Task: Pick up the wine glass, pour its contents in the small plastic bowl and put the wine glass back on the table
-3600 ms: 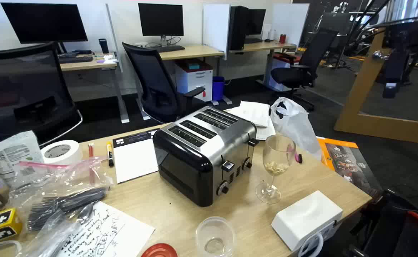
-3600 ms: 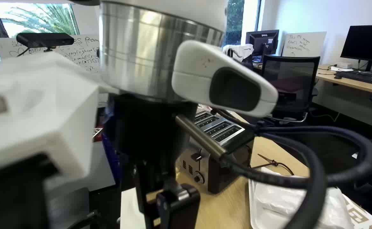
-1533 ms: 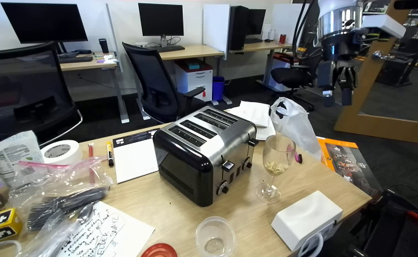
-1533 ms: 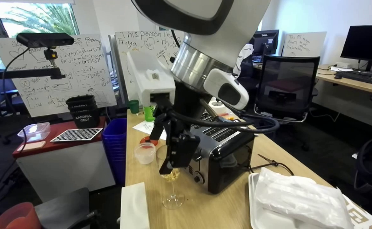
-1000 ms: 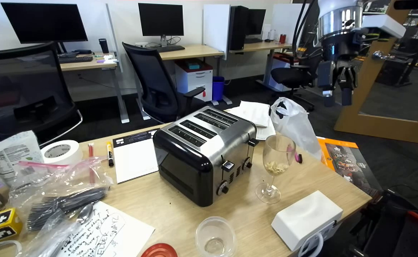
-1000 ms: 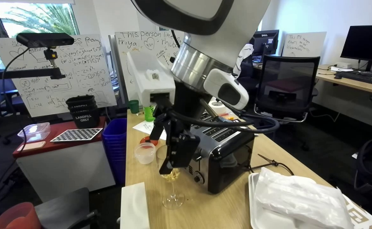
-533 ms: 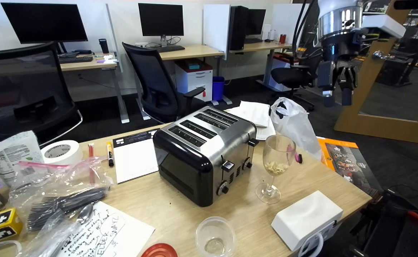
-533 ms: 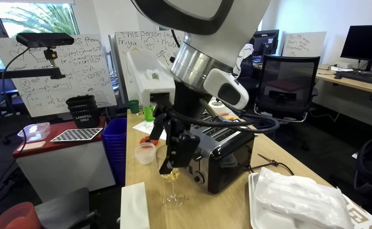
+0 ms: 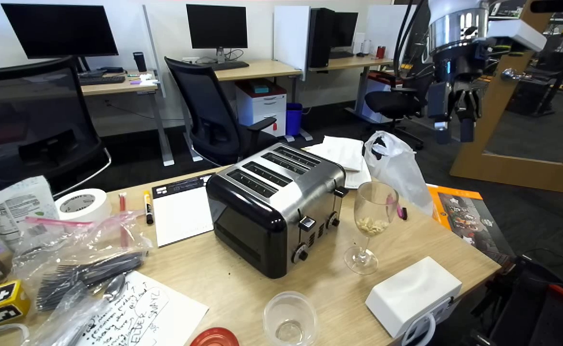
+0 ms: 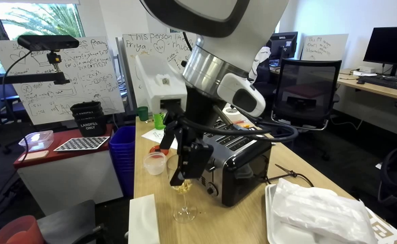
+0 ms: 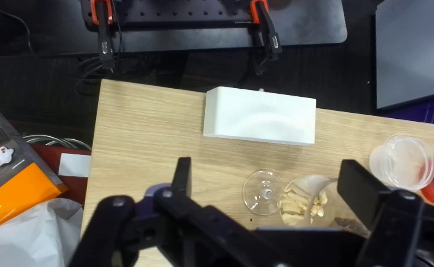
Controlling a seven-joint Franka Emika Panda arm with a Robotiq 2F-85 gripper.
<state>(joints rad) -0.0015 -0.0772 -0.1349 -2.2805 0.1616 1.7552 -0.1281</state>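
The clear wine glass (image 9: 375, 204) stands upright on the table with pale, nut-like pieces in it. It also shows in an exterior view (image 10: 184, 189), partly behind a gripper finger, and in the wrist view (image 11: 299, 204). The small clear plastic bowl (image 9: 290, 317) stands near it and looks empty; it also shows in an exterior view (image 10: 155, 163) and the wrist view (image 11: 406, 163). My gripper (image 11: 267, 165) is open and empty. It is above the table, apart from the glass, in both exterior views (image 9: 455, 132) (image 10: 171, 163). In the wrist view the glass's foot appears between the fingers.
A steel and black toaster (image 9: 271, 211) stands close beside the glass. A white box (image 9: 413, 295) sits at the table edge, also in the wrist view (image 11: 259, 115). A red lid (image 9: 215, 338) lies by the bowl. A white plastic bag (image 9: 399, 168) stands behind the glass.
Since 3.6 s ago the arm has swung away from the camera in an exterior view and further into the frame at upper right in an exterior view. Over the last 1.5 s nothing has visibly moved.
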